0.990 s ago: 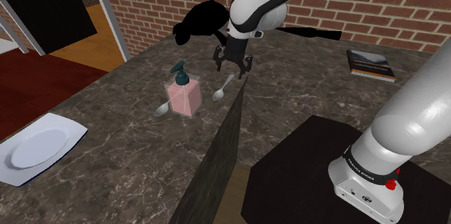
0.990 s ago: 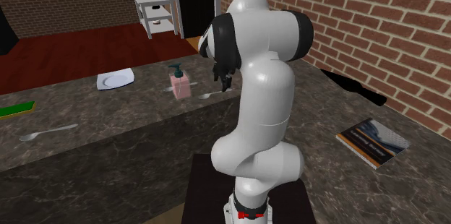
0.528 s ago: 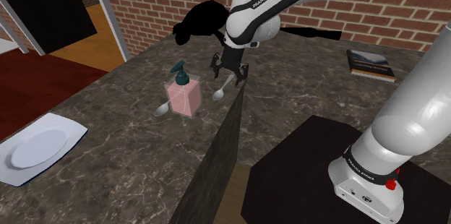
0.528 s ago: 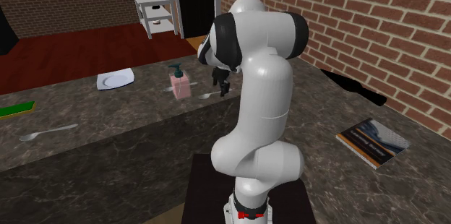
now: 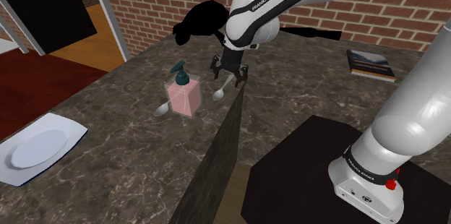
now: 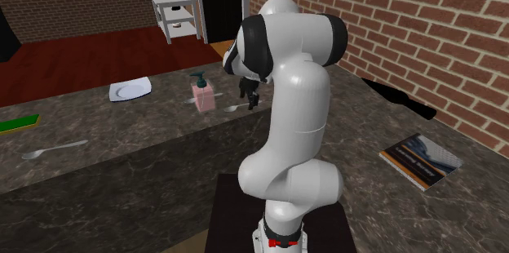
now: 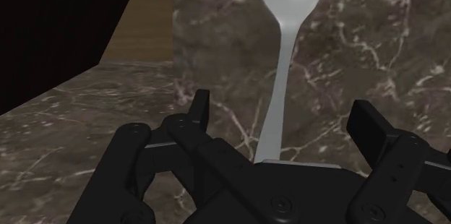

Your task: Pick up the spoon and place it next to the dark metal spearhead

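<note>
Tool points down, spread astride spoon.

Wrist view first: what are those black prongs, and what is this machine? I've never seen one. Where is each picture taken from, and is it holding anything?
The machine is a white robot arm standing on a black box. It ends in a black two-finger gripper. The shoulder view looks down from beside the box. The second exterior view looks from behind the arm's base. The wrist view comes from a camera on the hand, so the prongs are its fingers. On the dark marbled counter lie a pale spoon, a pink soap dispenser, another spoon, a white plate, a book and a long black spearhead. Nothing is held: the fingers stand apart on either side of the spoon's handle without touching it.
</note>
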